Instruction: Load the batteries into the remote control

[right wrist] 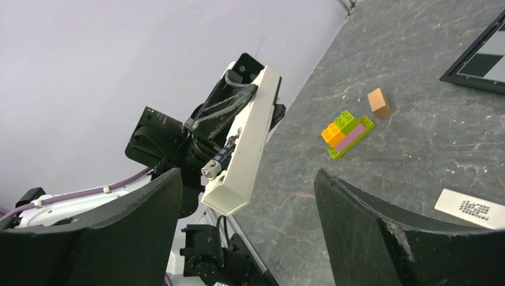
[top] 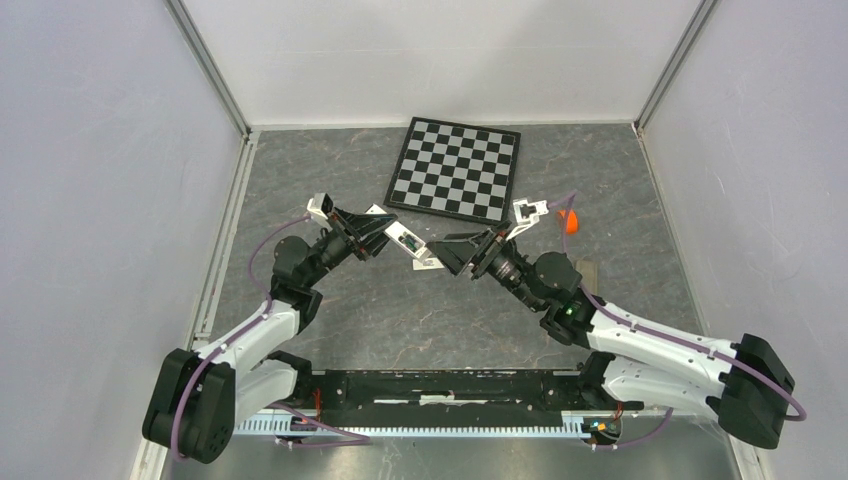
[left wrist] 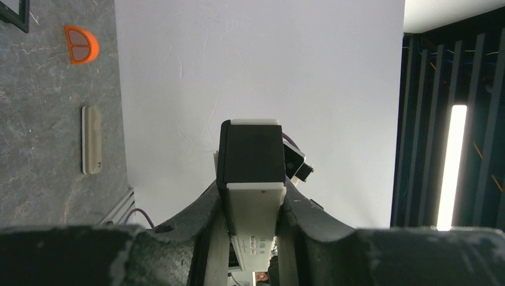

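My left gripper (top: 385,232) is shut on the white remote control (top: 412,247) and holds it tilted above the table. In the left wrist view the remote (left wrist: 253,179) sits clamped between both fingers of that gripper (left wrist: 253,205). In the right wrist view the remote (right wrist: 247,143) shows its pale back with the recess open, and one slim dark battery (right wrist: 219,159) lies in it. My right gripper (top: 455,252) is open and empty, close to the remote's lower end. Its wide-apart fingers (right wrist: 119,229) frame the remote without touching it. No other batteries are in view.
A checkerboard (top: 455,168) lies at the back of the table. An orange round cap (top: 568,220) sits to its right, also in the left wrist view (left wrist: 81,44), near a plain cream block (left wrist: 91,140). Stacked toy bricks (right wrist: 347,134), a small wooden block (right wrist: 379,101) and a white card (right wrist: 473,208) lie on the table.
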Tool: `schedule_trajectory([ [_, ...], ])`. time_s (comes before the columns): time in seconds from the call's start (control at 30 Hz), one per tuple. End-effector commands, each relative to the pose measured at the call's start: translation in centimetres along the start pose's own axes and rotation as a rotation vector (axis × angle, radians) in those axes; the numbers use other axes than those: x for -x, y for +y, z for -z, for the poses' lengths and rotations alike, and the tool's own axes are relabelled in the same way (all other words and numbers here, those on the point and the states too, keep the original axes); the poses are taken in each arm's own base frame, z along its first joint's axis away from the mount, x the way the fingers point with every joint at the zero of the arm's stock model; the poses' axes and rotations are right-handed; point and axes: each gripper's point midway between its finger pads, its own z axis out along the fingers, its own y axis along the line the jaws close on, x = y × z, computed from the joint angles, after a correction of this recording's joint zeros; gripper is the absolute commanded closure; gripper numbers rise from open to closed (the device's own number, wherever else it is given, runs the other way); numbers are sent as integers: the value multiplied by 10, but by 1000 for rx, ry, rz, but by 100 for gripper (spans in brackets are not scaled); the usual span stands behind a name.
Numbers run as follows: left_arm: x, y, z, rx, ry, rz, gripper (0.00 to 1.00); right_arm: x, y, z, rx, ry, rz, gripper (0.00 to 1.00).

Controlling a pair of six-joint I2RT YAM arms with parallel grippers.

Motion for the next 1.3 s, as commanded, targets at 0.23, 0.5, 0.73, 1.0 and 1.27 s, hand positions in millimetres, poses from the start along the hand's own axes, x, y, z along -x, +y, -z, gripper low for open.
schedule_trajectory([
  [0.23, 1, -14, -1, -55, 0, 13, 98, 13, 29, -15, 85, -23, -64, 17],
  [0.5, -2, -14, -1, -61, 20, 9, 98, 11, 18, -18, 33, -26, -71, 25],
  [0.73, -5, -18, 0, -72, 36, -2, 98, 5, 11, -21, 7, -13, -81, 30],
  [1.0, -11, -26, -1, -99, 73, -42, 98, 1, 0, -27, -44, 6, -105, 39],
  [1.27, -17, -41, -1, -154, 106, -109, 98, -8, -13, -29, -90, 36, -124, 44],
])
